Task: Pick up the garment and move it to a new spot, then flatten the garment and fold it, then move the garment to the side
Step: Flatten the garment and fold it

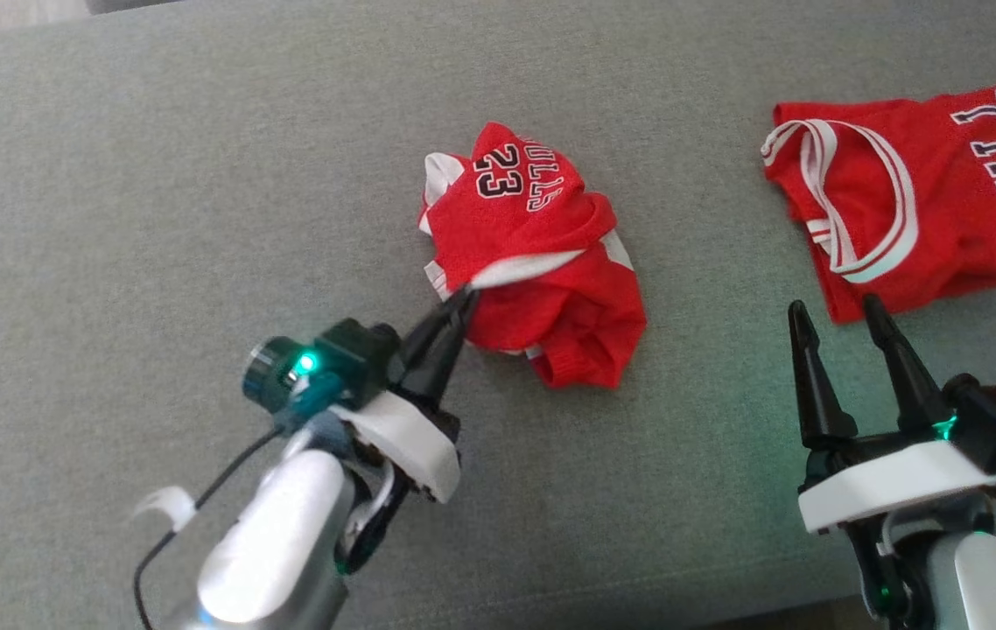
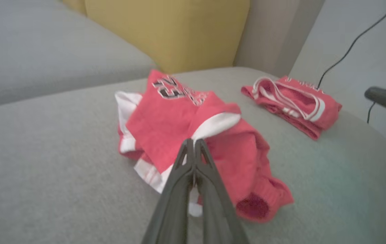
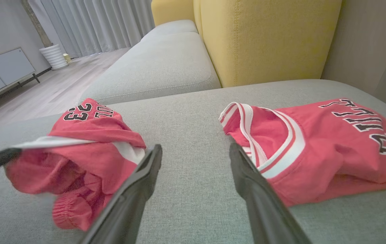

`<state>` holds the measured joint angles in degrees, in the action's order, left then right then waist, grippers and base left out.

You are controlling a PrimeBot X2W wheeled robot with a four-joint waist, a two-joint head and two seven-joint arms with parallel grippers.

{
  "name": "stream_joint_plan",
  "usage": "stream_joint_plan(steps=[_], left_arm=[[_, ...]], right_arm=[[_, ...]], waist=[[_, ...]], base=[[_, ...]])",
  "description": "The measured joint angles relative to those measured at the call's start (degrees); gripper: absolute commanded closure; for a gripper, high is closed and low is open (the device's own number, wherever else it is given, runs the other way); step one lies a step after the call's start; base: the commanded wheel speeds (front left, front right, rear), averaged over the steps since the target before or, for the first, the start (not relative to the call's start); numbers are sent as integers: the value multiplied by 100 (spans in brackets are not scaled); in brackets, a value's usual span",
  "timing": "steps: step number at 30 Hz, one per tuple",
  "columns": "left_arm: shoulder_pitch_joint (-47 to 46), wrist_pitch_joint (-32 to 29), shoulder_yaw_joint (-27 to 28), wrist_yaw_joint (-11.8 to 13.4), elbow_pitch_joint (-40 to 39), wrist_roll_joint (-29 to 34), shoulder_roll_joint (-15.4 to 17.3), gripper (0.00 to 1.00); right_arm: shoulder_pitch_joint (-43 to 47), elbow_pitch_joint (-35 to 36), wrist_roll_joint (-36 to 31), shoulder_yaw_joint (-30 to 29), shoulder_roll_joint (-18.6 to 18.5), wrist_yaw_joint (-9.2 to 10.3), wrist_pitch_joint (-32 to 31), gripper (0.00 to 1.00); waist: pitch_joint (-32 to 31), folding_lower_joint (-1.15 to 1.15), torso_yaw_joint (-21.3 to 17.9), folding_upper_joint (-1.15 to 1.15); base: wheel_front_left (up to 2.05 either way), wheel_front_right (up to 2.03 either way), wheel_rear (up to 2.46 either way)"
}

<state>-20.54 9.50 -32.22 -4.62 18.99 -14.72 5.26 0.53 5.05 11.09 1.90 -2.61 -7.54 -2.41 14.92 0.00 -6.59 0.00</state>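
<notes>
Your garment [image 1: 550,254] is red knit cloth, matt and soft-looking, with smooth white trim. Whether the dark numerals are printed or sewn you can't tell. The jersey [image 1: 909,201] is the same cloth. The seat [image 1: 157,175] is grey woven fabric, coarse-grained and matt. The backrest [image 3: 267,37] is yellow cloth of a finer weave with a stitched seam. On your left gripper [image 1: 466,297] and right gripper [image 1: 838,306], the fingers [image 1: 816,385] look like dark matt plastic and the shells [image 1: 892,479] like glossy white plastic. The forearm [image 1: 279,542] shines silvery. The floor [image 3: 60,88] looks like pale wood with a satin finish.
</notes>
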Motion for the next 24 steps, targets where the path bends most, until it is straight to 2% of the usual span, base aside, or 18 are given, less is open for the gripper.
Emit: stream_joint_plan(steps=[3,7,13,18,24], left_arm=[[1,181,172,159,-436,2,103,100],[91,266,454,419,-1141,37,421,100],[898,4,811,806,-1908,40,860,100],[1571,-187,1179,1074,-1730,-200,1080,100],[1666,-34,1369,1067,-818,-506,1073,100]], right_arm=[[1,-25,19,-19,0,0,24,0],[1,-27,53,-52,0,0,24,0],[2,-25,62,-126,0,0,22,0],[1,-22,100,-110,0,0,-12,0],[-5,-27,100,-93,0,0,-20,0]], waist=[[-32,0,87,0],[-67,0,223,0],[-79,0,420,0],[-28,0,465,0],[41,0,466,0]], base=[[0,0,0],[0,0,0],[0,0,0],[0,0,0],[0,0,0]])
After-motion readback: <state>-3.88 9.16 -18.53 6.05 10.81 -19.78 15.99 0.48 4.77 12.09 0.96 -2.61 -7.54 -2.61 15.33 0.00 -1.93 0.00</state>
